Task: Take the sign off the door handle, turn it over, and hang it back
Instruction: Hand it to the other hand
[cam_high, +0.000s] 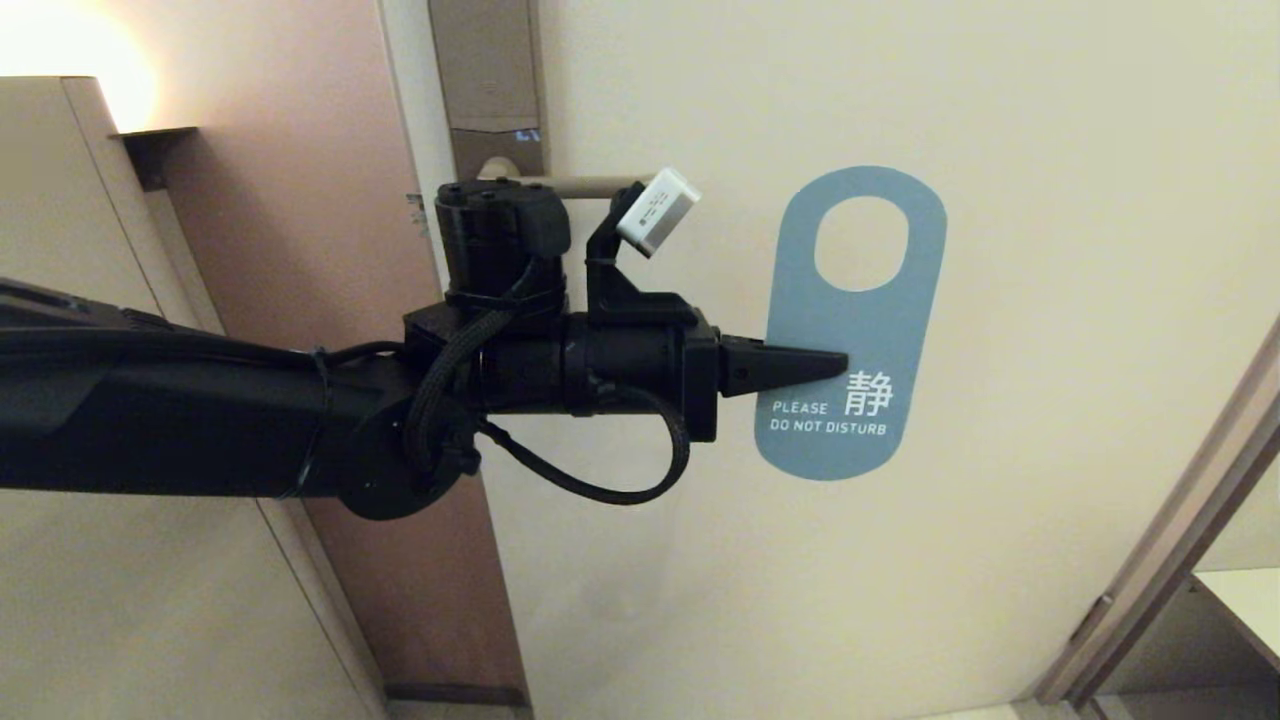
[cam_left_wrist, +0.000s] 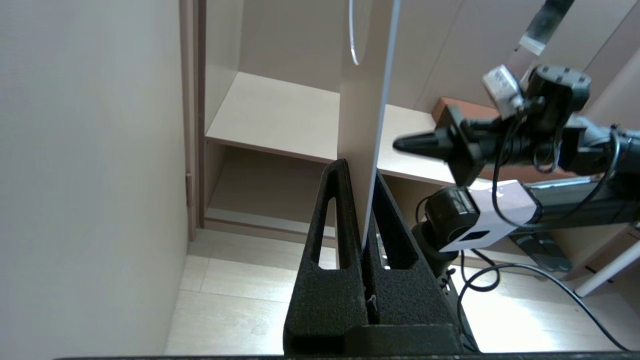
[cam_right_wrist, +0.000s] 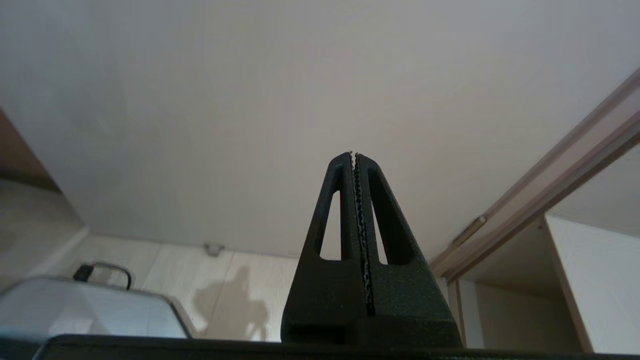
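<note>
The sign (cam_high: 872, 330) is off the door handle (cam_high: 590, 186) and hangs in the air to the right of it, close in front of the door, upright, with its blue "PLEASE DO NOT DISTURB" face towards me. My left gripper (cam_high: 838, 366) is shut on the sign's left edge, below the oval hole. In the left wrist view the sign (cam_left_wrist: 367, 100) shows edge-on between the fingers of the left gripper (cam_left_wrist: 364, 182). The handle's tip is hidden behind the left wrist. My right gripper (cam_right_wrist: 354, 155) is shut and empty, low and away from the sign; it also shows in the left wrist view (cam_left_wrist: 402, 145).
The tall brownish lock plate (cam_high: 487, 80) sits above the handle on the cream door (cam_high: 1080, 420). A door frame (cam_high: 1170, 540) runs at the lower right. An open wooden shelf unit (cam_left_wrist: 280, 115) stands beyond the sign. A grey case (cam_right_wrist: 85, 307) lies on the floor.
</note>
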